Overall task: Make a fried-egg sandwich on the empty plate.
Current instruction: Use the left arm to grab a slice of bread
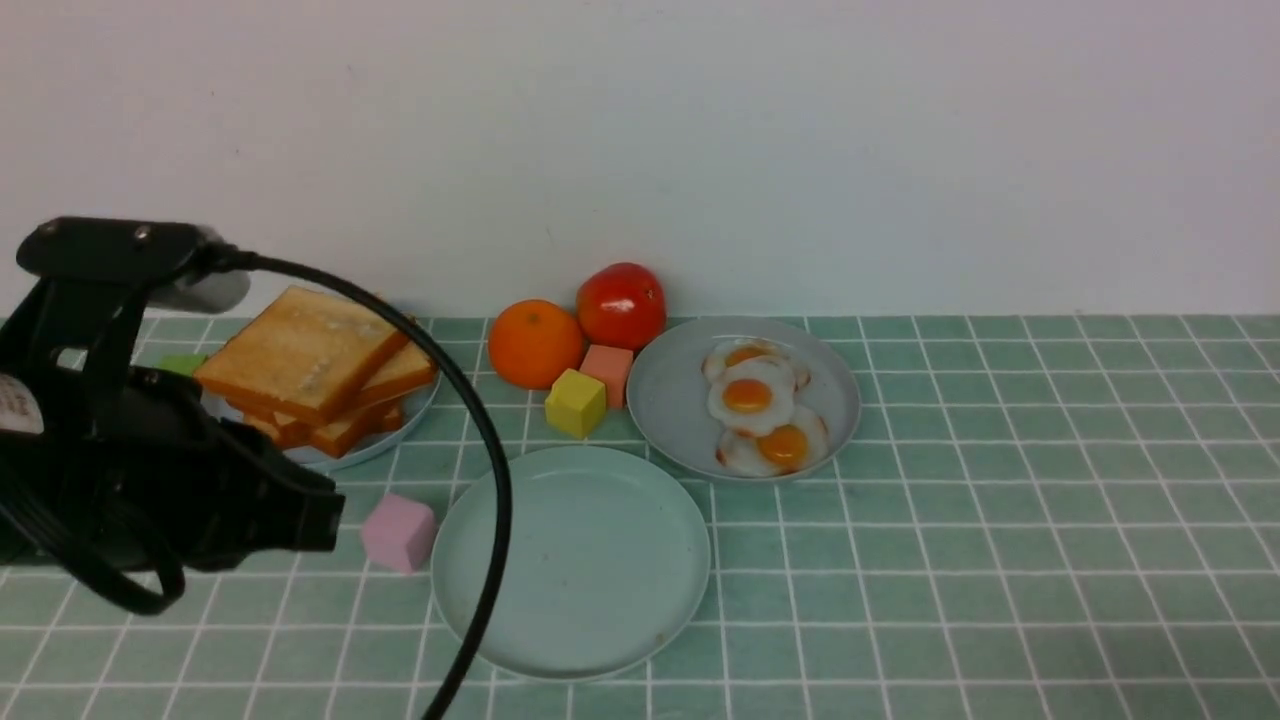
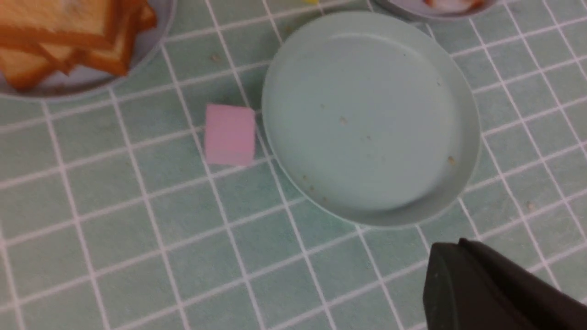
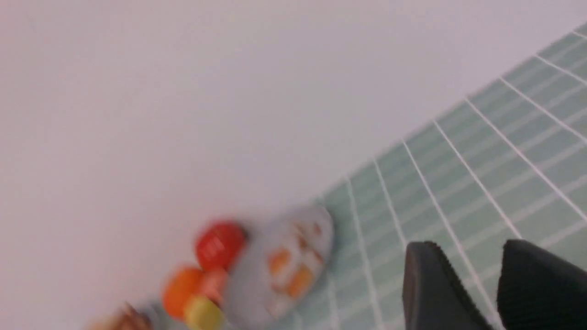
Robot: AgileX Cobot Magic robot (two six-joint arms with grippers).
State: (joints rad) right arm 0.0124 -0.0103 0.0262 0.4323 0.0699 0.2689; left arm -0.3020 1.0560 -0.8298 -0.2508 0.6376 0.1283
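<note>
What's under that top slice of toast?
More toast slices, piled askew on a pale plate. The black arm covers the pile's near left, so the count is unclear.

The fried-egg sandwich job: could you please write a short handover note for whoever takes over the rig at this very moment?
Left gripper: shut, nothing seen in it, left of the pink cube in the front view.
Right gripper: open, empty, outside the front view.
Mint-green plate: front centre, bare.
Toast pile: on the grey-blue plate, rear left.
Three fried eggs: on the other grey-blue plate, rear right.
Done: nothing placed yet.
Left: toast, egg, toast onto the mint-green plate.
</note>
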